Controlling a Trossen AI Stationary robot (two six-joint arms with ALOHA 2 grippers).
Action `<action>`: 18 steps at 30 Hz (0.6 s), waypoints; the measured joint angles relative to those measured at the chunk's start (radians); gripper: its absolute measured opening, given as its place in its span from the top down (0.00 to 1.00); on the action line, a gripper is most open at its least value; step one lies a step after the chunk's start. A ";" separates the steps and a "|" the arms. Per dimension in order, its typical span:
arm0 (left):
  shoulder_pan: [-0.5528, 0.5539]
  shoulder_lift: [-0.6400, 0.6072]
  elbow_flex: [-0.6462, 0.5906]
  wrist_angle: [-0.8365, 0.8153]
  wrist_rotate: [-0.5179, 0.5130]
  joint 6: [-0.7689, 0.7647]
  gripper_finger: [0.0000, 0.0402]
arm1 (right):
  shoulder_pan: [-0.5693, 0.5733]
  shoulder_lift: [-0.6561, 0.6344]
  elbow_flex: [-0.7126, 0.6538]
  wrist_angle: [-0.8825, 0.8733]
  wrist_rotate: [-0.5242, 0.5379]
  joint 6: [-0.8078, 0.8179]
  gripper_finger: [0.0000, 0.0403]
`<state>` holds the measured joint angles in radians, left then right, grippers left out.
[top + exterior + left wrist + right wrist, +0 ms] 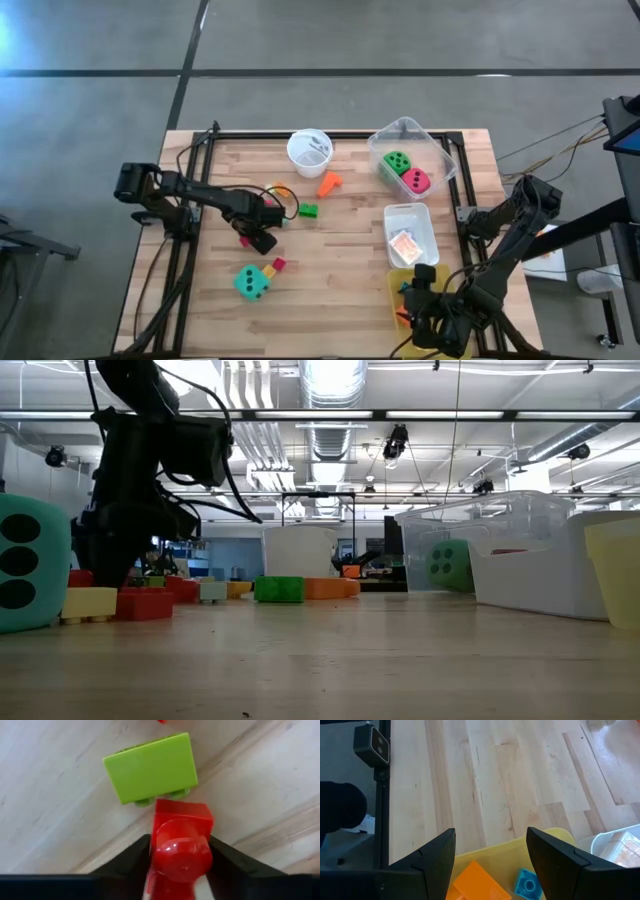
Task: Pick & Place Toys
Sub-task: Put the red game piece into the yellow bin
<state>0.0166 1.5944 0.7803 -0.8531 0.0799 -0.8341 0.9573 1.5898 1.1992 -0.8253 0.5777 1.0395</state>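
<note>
Left gripper (180, 857) clamps a glossy red block (181, 847) on the pale wood table (340, 250).
High view: teal foam die (251, 282) nearby. Right wrist view: right gripper (491, 851) gapes, empty, over the yellow bin (492, 851) holding orange and blue blocks.

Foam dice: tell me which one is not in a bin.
The teal foam die with dark pips. It sits on the bare wooden table, near the front left, while the green foam die and red-pink foam die share the clear plastic bin.

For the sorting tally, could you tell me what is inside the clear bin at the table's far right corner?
The clear bin holds a green die and a red-pink die. Anything beneath them is covered.
</note>
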 joint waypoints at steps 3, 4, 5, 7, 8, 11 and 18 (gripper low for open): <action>0.000 0.000 0.000 0.000 0.000 -0.001 0.67 | 0.000 0.000 -0.001 0.003 0.000 0.000 0.41; 0.000 0.000 0.000 0.001 0.000 -0.001 0.67 | 0.000 0.000 -0.001 0.003 0.000 0.000 0.41; 0.000 0.000 0.000 0.003 0.001 -0.001 0.67 | 0.000 0.000 -0.001 0.003 0.000 0.000 0.41; 0.000 0.000 0.001 0.011 0.003 -0.004 0.67 | -0.001 0.000 -0.001 0.006 0.000 0.000 0.41; 0.000 0.000 0.004 0.016 0.003 -0.005 0.67 | -0.001 0.000 -0.001 0.007 0.001 0.000 0.41; -0.005 -0.004 0.020 0.029 0.004 -0.005 0.67 | -0.001 0.000 -0.001 0.014 0.011 0.000 0.41; -0.049 -0.022 0.106 0.023 0.025 -0.003 0.67 | -0.003 0.000 0.002 0.052 0.082 -0.033 0.41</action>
<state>-0.0327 1.5727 0.8860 -0.8300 0.1051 -0.8368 0.9545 1.5894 1.2014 -0.7736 0.6600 1.0066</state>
